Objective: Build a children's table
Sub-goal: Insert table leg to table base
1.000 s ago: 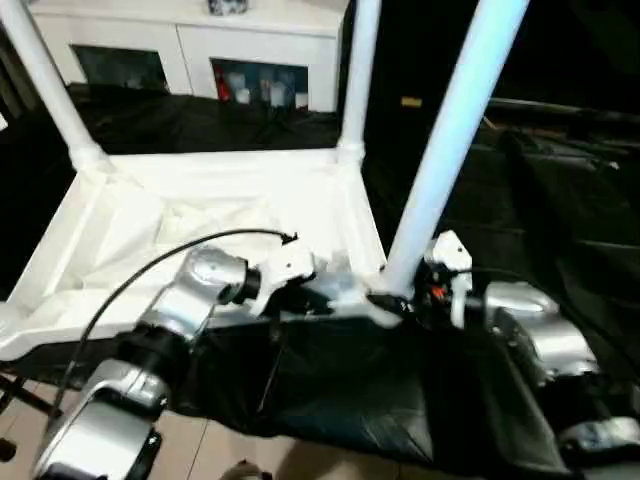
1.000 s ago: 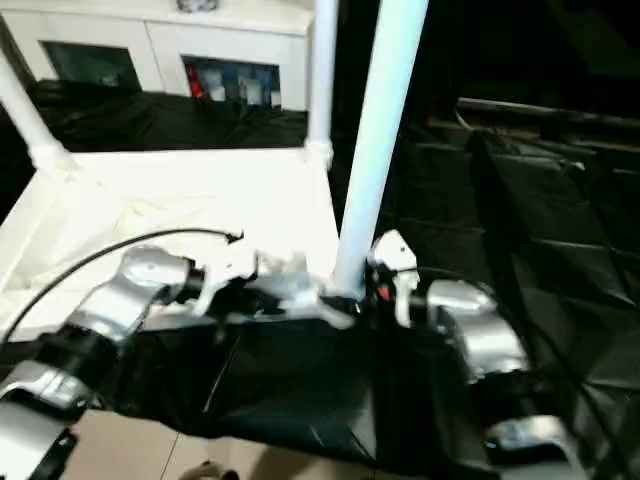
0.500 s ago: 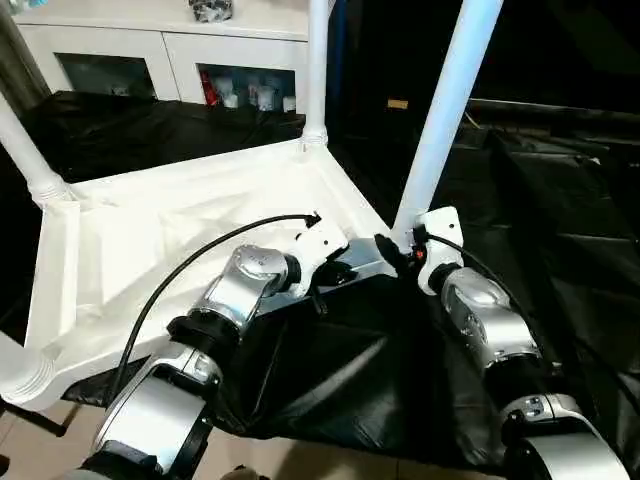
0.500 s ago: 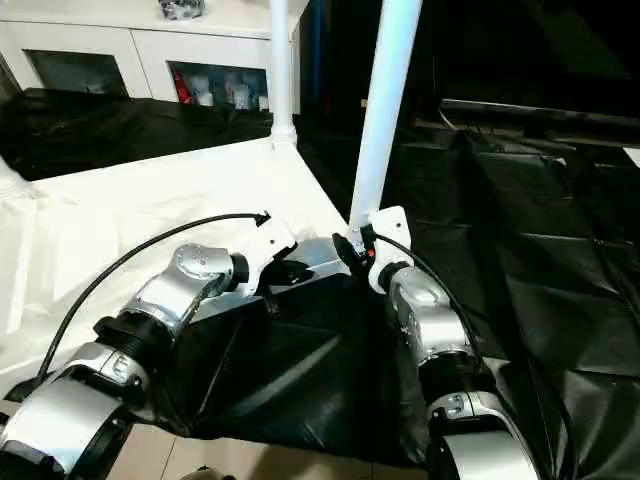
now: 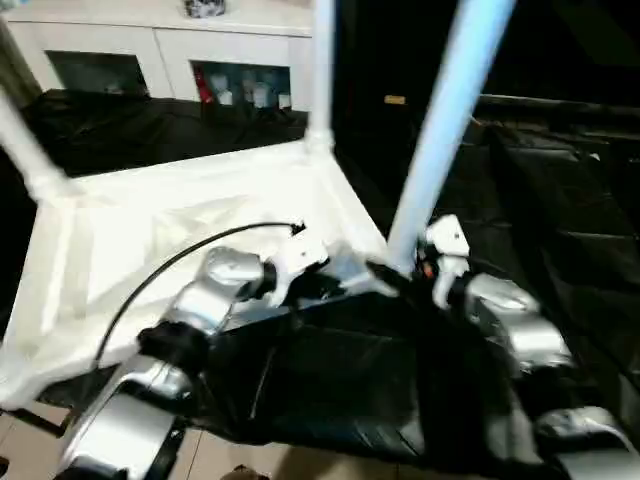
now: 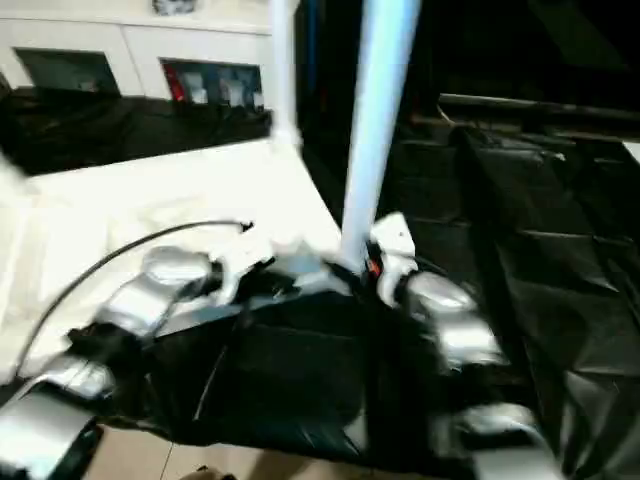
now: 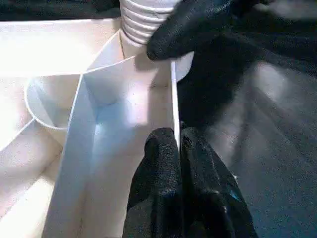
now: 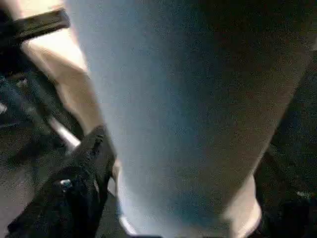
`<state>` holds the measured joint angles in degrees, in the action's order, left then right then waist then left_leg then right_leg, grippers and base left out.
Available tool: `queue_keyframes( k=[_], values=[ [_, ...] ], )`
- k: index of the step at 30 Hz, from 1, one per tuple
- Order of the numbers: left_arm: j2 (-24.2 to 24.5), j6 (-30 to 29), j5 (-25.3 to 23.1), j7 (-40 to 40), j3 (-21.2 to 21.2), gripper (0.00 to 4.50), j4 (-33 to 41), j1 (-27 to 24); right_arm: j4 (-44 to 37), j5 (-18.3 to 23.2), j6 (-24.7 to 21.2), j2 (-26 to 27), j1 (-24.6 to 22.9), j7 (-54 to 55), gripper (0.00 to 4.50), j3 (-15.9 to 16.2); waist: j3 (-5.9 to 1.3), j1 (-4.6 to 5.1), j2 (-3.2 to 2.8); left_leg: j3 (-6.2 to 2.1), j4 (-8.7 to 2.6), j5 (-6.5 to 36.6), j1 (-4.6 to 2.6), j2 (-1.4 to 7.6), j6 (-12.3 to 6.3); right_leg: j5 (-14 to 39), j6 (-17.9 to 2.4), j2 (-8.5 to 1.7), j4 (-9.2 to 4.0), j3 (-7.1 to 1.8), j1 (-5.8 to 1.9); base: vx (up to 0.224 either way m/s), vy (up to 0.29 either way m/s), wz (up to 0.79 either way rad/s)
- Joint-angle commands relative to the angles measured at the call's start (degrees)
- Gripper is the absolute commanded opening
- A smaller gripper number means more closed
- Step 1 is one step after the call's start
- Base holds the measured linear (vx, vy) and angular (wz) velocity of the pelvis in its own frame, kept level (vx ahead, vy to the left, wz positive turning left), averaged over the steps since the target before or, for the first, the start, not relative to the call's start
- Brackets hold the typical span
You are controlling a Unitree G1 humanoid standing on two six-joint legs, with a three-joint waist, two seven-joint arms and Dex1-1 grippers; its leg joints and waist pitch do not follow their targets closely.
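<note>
The children's table lies upside down: its white top (image 5: 150, 230) shows the ribbed underside, and three white legs stand in corner sockets, one at the near right (image 5: 440, 140), one at the back (image 5: 322, 80), one at the left (image 5: 28, 150). My left gripper (image 5: 340, 278) is shut on the thin rim wall (image 7: 174, 99) of the top next to the near right corner; the left wrist view shows its black fingers (image 7: 161, 158) pinching that wall. My right gripper (image 5: 405, 268) stands around the base of the near right leg (image 8: 188, 99), just above its ribbed collar (image 7: 141, 17).
Black sheeting (image 5: 560, 180) covers the surface under and to the right of the table top. A white glass-door cabinet (image 5: 170, 50) stands at the back. A black cable (image 5: 170, 265) arcs over my left forearm. Pale floor (image 5: 230, 465) shows at the near edge.
The whole picture has shifted as my head moved. Both grippers stay at the same near right corner of the table top, the left on the rim, the right at the leg.
</note>
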<state>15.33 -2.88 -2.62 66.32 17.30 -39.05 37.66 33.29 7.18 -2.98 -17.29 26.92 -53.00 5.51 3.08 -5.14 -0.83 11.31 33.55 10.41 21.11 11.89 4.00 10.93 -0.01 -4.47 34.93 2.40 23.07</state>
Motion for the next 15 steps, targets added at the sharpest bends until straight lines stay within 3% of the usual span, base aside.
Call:
queue_keyframes(
  k=[1, 6, 12, 13, 15],
  values=[
    [-0.8, 1.6, 1.4, 3.2, 1.7, 0.00, 2.7, -0.2, -1.6, 0.1, -0.9, -0.3, -1.0, -4.4, 3.66, 3.1, -3.57, 0.03, 0.18, -0.45, -3.85, 13.0, -0.94, 1.63, -2.61, 8.6, -15.1, -3.21, -4.12, -1.96, -2.56, 0.000, 0.000, 0.00],
    [2.6, -0.6, 3.9, 11.6, 2.5, 0.00, 7.5, -2.0, -7.7, 2.0, -3.7, -7.3, -3.7, -18.0, 3.66, 6.7, -3.48, -0.55, 0.49, -0.46, -3.93, 13.1, -0.82, 1.75, -3.00, 9.0, -14.4, -3.24, -4.03, -1.99, -2.61, 0.000, 0.000, 0.00],
    [3.4, -0.6, 3.9, 13.2, 2.9, 0.00, 8.0, -2.3, -9.7, 3.0, -5.6, -8.5, -4.3, -21.6, 3.66, 7.4, -3.49, -0.66, 0.55, -0.52, -3.87, 12.7, -0.76, 1.67, -2.61, 10.7, -14.2, -3.35, -4.15, -2.00, -2.50, 0.000, 0.000, 0.00],
    [3.5, -0.7, 3.9, 12.9, 2.8, 0.00, 8.0, -2.4, -10.0, 3.3, -6.0, -8.4, -4.5, -21.6, 3.41, 7.4, -3.47, -0.64, 0.55, -0.53, -3.91, 12.8, -0.77, 1.66, -2.50, 11.0, -14.1, -3.32, -4.17, -1.98, -2.49, 0.000, 0.000, 0.00],
    [3.4, -0.8, 3.7, 11.9, 2.6, 0.00, 8.1, -2.5, -10.3, 3.7, -6.2, -7.9, -5.0, -20.7, 3.32, 7.2, -3.49, -0.69, 0.50, -0.57, -3.93, 12.9, -0.84, 1.68, -2.29, 11.6, -13.9, -3.35, -4.22, -1.98, -2.45, 0.000, 0.000, 0.00]
  ],
)
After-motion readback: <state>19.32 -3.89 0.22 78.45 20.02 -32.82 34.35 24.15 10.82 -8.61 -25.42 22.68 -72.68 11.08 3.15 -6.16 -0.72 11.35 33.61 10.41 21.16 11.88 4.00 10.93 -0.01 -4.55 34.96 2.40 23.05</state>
